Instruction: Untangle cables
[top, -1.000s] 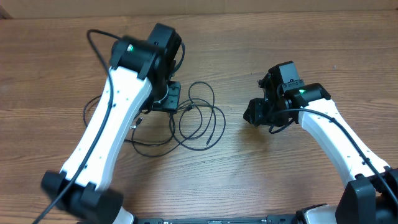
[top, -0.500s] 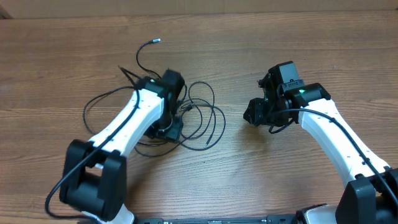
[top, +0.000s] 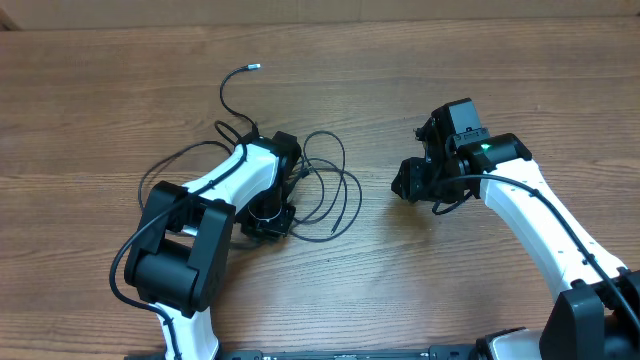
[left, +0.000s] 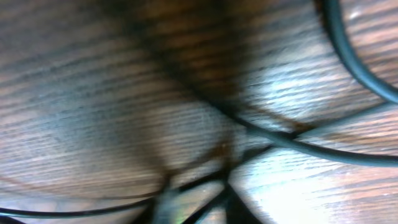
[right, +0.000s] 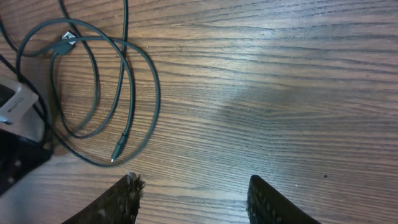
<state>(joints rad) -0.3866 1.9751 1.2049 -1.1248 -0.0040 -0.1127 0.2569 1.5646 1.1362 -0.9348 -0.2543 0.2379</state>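
Note:
Several thin black cables (top: 320, 185) lie looped and crossed on the wooden table, left of the middle. One strand curls away to the back and ends in a silver-tipped plug (top: 250, 67). My left gripper (top: 268, 212) points down into the left side of the tangle. Its wrist view is a blurred close-up of crossing cables (left: 298, 144) on wood, and its jaws cannot be made out. My right gripper (top: 408, 185) hovers open over bare wood to the right of the loops, with nothing between its fingers (right: 127, 199). The right wrist view shows the loops and a plug tip (right: 119, 149).
The left arm (top: 190, 240) is folded back over the table's front left, covering part of the tangle. Its black and white head shows at the left edge of the right wrist view (right: 15, 124). Wooden table top (top: 500, 90) runs all around.
The left arm has folded back toward the front, and its gripper has dropped from the tangle's back edge onto its left side. The silver-tipped strand is now uncovered. The right arm is still.

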